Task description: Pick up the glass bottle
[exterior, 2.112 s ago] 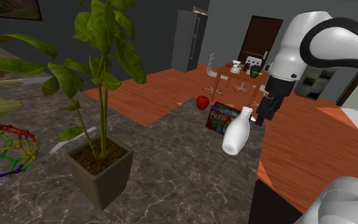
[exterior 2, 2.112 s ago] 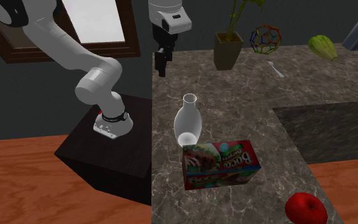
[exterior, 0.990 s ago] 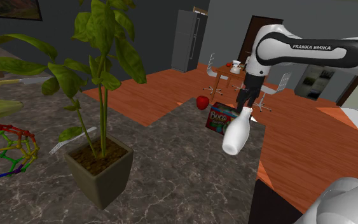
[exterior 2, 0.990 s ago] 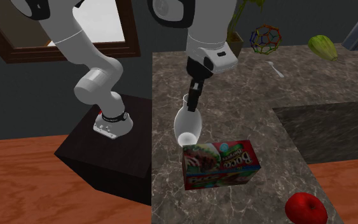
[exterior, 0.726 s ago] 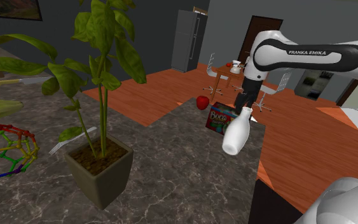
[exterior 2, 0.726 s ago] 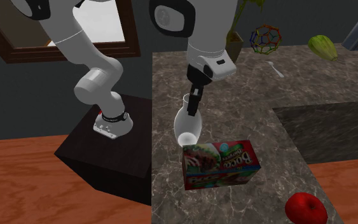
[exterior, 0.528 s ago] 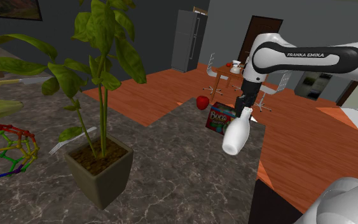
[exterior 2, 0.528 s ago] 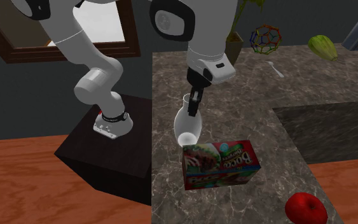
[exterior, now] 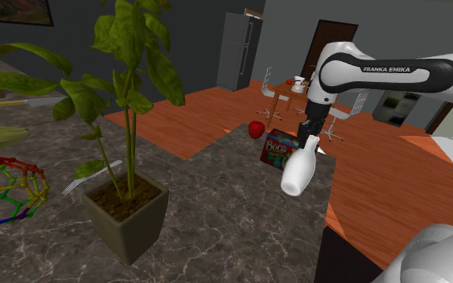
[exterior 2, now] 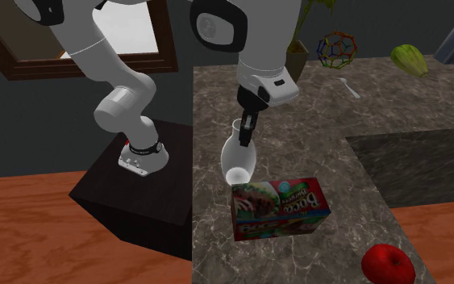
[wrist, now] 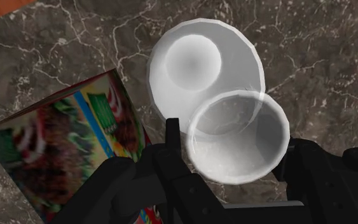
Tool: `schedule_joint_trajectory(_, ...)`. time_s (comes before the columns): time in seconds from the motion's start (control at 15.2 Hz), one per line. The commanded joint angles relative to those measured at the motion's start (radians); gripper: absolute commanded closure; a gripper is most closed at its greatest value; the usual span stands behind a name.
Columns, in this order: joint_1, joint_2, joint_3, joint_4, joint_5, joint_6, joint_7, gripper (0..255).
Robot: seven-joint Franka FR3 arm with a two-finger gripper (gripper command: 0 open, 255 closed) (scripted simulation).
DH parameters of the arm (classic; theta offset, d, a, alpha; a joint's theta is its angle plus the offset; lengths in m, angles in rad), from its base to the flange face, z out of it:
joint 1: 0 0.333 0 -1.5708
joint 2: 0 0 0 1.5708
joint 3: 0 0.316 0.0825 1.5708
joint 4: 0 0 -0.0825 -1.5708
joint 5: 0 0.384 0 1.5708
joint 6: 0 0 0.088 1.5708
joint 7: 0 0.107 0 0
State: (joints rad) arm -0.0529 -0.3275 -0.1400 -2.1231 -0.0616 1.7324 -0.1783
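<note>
Moved: gripper (exterior: 307, 138) has been swinging in from off the counter's edge over the last couple of seconds and dropping onto the bottle's neck; since half a second ago it's barely shifting at all.
Gripper: it's hanging straight down over the bottle (exterior: 297, 170), with the white arm (exterior: 393, 68) reaching in from the shoulder view's right.
Fingers: in the wrist view they're standing apart around the gripper (wrist: 233, 140) gap, one on each side of the bottle's mouth and sitting just beside the rim, so a narrow-ish spread with nothing squeezed that I can make out.
Bottle: pale and see-through-ish, it's resting base-down on the dark marbled counter (exterior: 232, 209) near its edge, looking a bit tipped toward the shoulder view's right.
Bottle, other views: gripper (exterior 2: 247, 135) is sitting at the neck of the bottle (exterior 2: 237, 157); from the wrist the round body (wrist: 234, 83) is showing past the mouth.
Box: colourful box (exterior 2: 280, 208) is lying just beside the bottle, also showing here (exterior: 279, 150) and here (wrist: 63, 153).
Apple: red apple (exterior: 256, 129) is sitting past the box.
Plant: potted plant (exterior: 128, 213) is standing well apart from the bottle.
</note>
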Motion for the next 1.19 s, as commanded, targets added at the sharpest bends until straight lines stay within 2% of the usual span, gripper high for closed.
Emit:
schedule_joint_trajectory(0.0, -0.001, -0.002, -0.001, -0.002, -0.001, -0.003, -0.001, 255)
schedule_joint_trajectory(0.99, 0.002, 0.019, 0.004, 0.220, 0.005, -0.204, -0.007, 255)
schedule_joint_trajectory(1.12, 0.002, 0.019, 0.004, 0.222, 0.005, -0.207, -0.007, 255)
